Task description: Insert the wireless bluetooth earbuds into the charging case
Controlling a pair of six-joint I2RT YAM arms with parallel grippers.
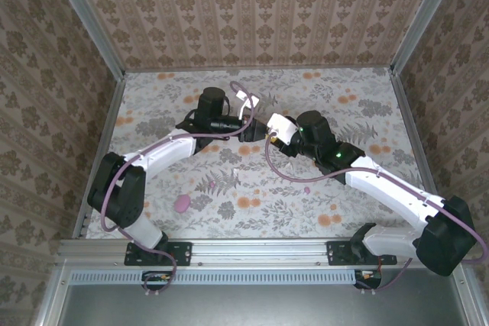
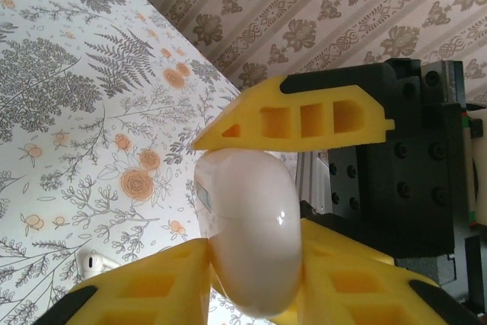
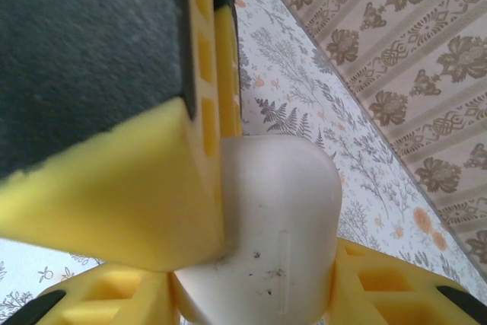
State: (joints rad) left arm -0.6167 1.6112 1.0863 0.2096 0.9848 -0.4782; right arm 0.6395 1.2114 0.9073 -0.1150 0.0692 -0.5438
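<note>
1. Jaws of the left gripper (image 1: 254,132) are pinching the white charging case (image 2: 247,241) from its left, the arm reaching in with its elbow bent.
2. Left of the case, a white earbud (image 2: 93,264) is lying on the table (image 1: 367,104), open floral surface spreading around.
3. Jaws of the right gripper (image 1: 281,129) are clamping the case's right side.

Two robot arms reach from the near edge and meet at mid-table. There the left gripper (image 2: 255,272) and right gripper (image 3: 255,294) press nose to nose around one white charging case (image 2: 247,218), blocking the centre. A purple cable (image 1: 279,169) loops beside them. Patterned walls (image 1: 252,13) close three sides. Open table (image 1: 367,188) lies on either flank, broken by a pink case (image 1: 182,203), a pink earbud (image 1: 307,187) and a white earbud (image 2: 91,264) near the left gripper.
</note>
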